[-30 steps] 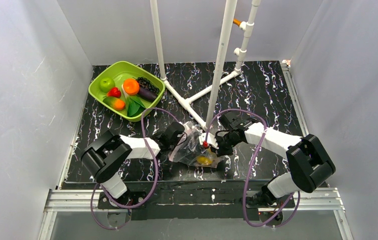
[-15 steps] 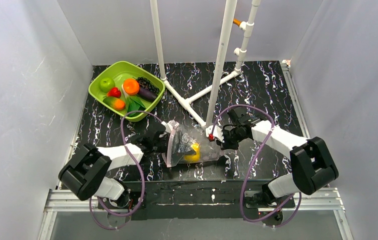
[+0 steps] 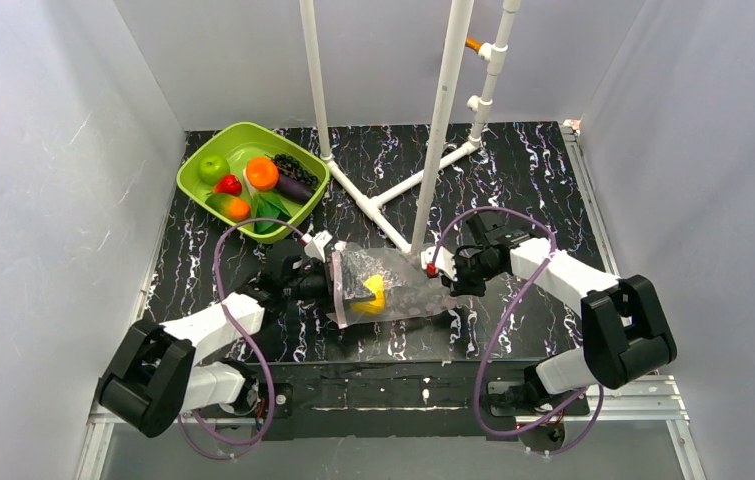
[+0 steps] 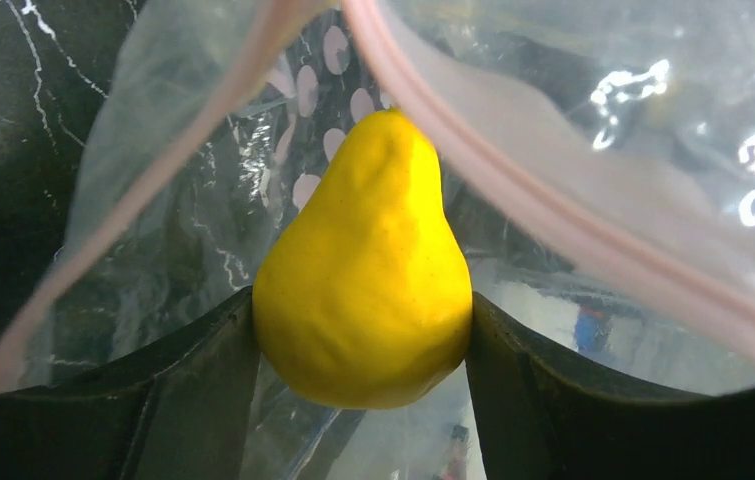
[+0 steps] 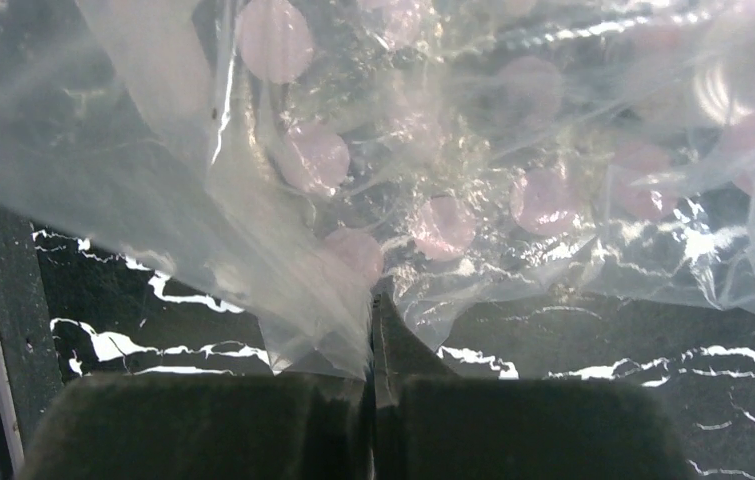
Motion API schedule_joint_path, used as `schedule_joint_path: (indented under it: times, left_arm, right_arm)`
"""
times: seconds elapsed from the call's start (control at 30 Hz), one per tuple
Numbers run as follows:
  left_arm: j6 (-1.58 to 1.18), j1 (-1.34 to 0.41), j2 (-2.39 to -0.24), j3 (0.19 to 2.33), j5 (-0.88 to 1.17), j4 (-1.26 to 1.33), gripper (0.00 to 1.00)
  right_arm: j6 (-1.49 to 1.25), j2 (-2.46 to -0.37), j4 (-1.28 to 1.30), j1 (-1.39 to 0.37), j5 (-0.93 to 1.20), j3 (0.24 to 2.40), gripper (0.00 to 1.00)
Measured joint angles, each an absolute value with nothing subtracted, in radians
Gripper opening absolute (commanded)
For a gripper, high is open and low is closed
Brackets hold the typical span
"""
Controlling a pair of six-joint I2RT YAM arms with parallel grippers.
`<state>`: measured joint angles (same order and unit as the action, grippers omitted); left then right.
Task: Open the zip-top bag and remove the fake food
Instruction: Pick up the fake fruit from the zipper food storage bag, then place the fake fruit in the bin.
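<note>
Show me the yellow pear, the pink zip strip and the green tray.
yellow pear (image 4: 363, 270): left wrist, belly.
pink zip strip (image 4: 553, 237): left wrist, mid-length.
green tray (image 3: 241, 148): top view, bare far part.

Robot lab bench, as I read it from my end; not a home or shop. Plain white panel walls (image 3: 43, 150) box in a black marbled tabletop (image 3: 543, 180). An aluminium rail (image 3: 653, 400) runs along the near edge, where the left arm (image 3: 208, 325) and right arm (image 3: 563, 275) are mounted (purple cables (image 3: 498, 211) looping loose). A white pipe frame (image 3: 445, 110) stands on the table. Fake food (image 3: 262, 173) sits in a lime-green tray (image 3: 238, 152): plastic props, not groceries.
</note>
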<state>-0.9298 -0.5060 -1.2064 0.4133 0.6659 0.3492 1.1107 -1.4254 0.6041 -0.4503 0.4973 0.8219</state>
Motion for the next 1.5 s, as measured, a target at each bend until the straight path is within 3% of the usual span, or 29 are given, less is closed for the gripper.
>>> schedule_joint_path:
  times: [0.67,1.13,1.27,1.5]
  left_arm:
    - [-0.686,-0.41,-1.046,0.501,0.799,-0.075,0.02]
    - [-0.519,-0.306,-0.916,0.709,0.559,-0.425,0.01]
    - [-0.478,-0.172,-0.996,0.822,0.421,-0.447,0.0]
    - [-0.479,0.039,-1.323,1.045,0.22,-0.352,0.0]
  right_arm:
    - [1.27,-1.346,0.778,-0.22,0.515,0.821,0.01]
    - [1.273,-1.242,0.815,0.027,0.474,0.821,0.01]
    - [1.242,-1.242,0.817,0.087,0.456,0.821,0.01]
    - [1.165,-1.221,0.787,0.184,0.412,0.821,0.01]
